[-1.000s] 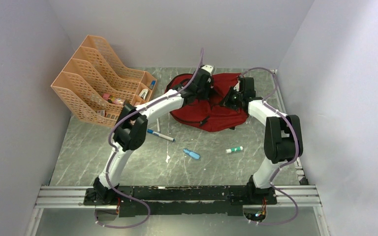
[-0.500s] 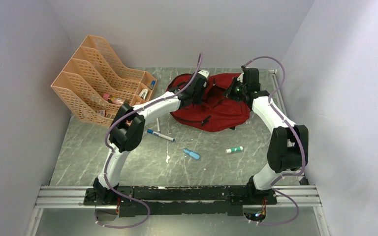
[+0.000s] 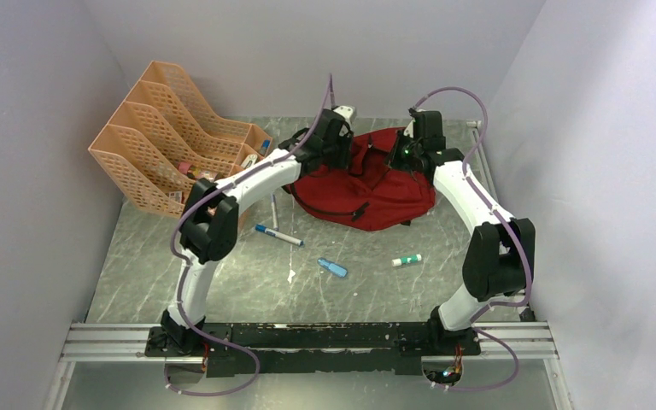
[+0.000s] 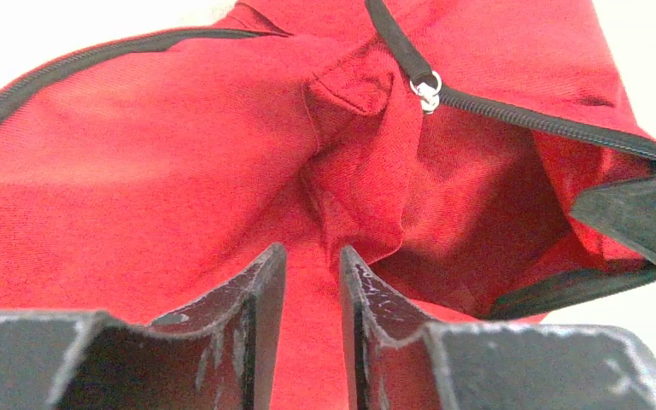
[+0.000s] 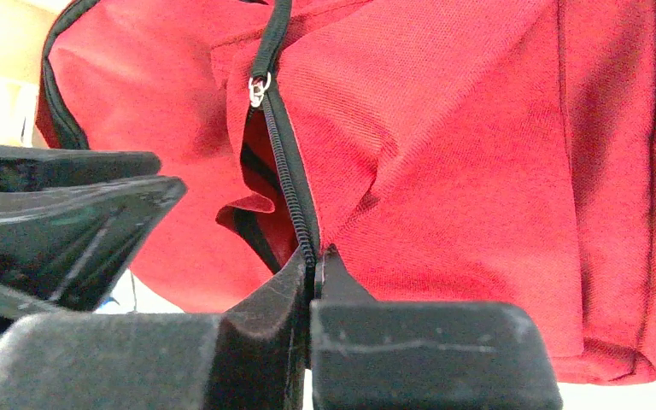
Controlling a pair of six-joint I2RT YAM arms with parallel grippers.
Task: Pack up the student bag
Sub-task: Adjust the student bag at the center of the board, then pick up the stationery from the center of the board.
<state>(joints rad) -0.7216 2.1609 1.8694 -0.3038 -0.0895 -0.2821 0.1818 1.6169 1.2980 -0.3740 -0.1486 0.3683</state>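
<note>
The student bag (image 3: 367, 195), dark red with black zipper lines, lies at the back middle of the table. My left gripper (image 3: 350, 147) is at its back left and is partly open around a fold of red fabric (image 4: 312, 256) beside the opening. My right gripper (image 3: 398, 157) is at the bag's back right and is shut on the black zipper edge (image 5: 316, 254). The zipper is partly open. The silver pull shows in the left wrist view (image 4: 427, 88) and in the right wrist view (image 5: 258, 88). The left gripper's black fingers (image 5: 68, 213) show at the left of the right wrist view.
An orange file rack (image 3: 171, 141) with small items stands at the back left. A blue-capped pen (image 3: 278, 235), a blue item (image 3: 333, 268) and a green-and-white stick (image 3: 407, 260) lie on the table in front of the bag. Walls close in both sides.
The right gripper has moved up with the bag's edge in it. The bag's top has pulled up and back.
</note>
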